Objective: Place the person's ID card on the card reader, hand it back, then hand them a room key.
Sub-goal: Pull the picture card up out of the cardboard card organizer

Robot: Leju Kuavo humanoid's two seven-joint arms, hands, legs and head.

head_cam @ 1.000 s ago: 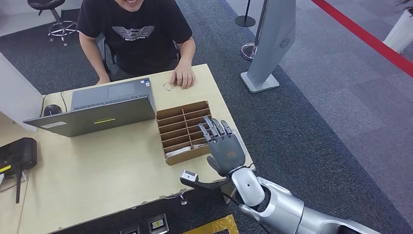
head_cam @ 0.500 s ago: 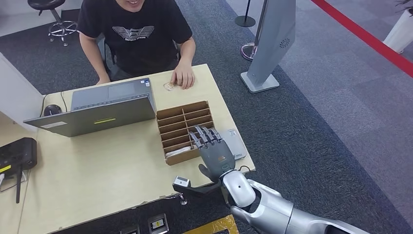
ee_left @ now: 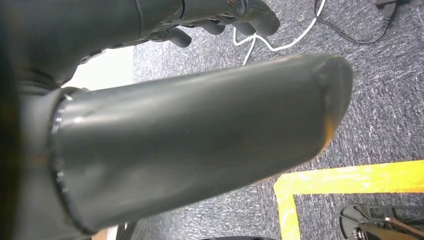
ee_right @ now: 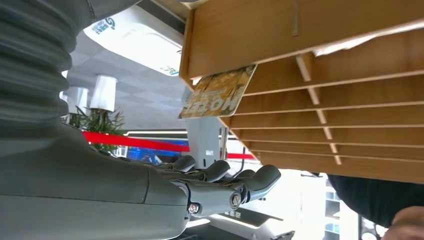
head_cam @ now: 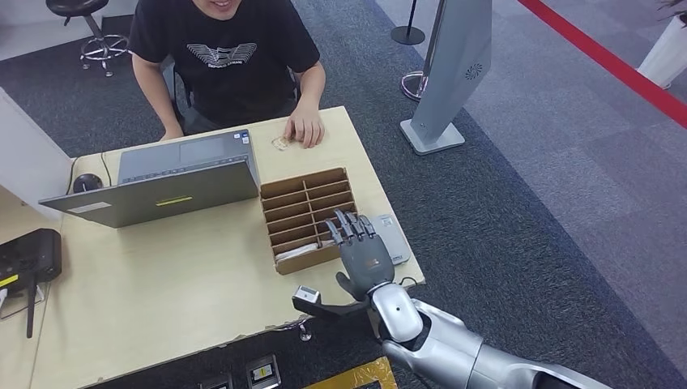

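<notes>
My right hand (head_cam: pixel 363 253) hovers flat over the near right corner of the compartmented wooden box (head_cam: pixel 301 212), fingers stretched out and holding nothing. The grey card reader (head_cam: pixel 396 240) lies just right of it, partly hidden by the hand. In the right wrist view the fingers (ee_right: pixel 220 182) reach along beside the box (ee_right: pixel 325 75), where a yellow key card (ee_right: pixel 217 92) sticks out of a slot. A small ID card (head_cam: pixel 280 143) lies on the table at the far side, beside the person's hand (head_cam: pixel 305 126). My left hand (ee_left: pixel 215 20) hangs over the carpet, holding nothing.
A person (head_cam: pixel 227 57) sits across the light wooden table (head_cam: pixel 178 284). An open laptop (head_cam: pixel 174 174) stands left of the box, with a mouse (head_cam: pixel 85 182) and a black router (head_cam: pixel 28 255) further left. A grey kiosk stand (head_cam: pixel 454 65) is on the carpet at right.
My right hand came down a little and shifted slightly sideways, staying over the box corner. The person and the ID card stayed put.
</notes>
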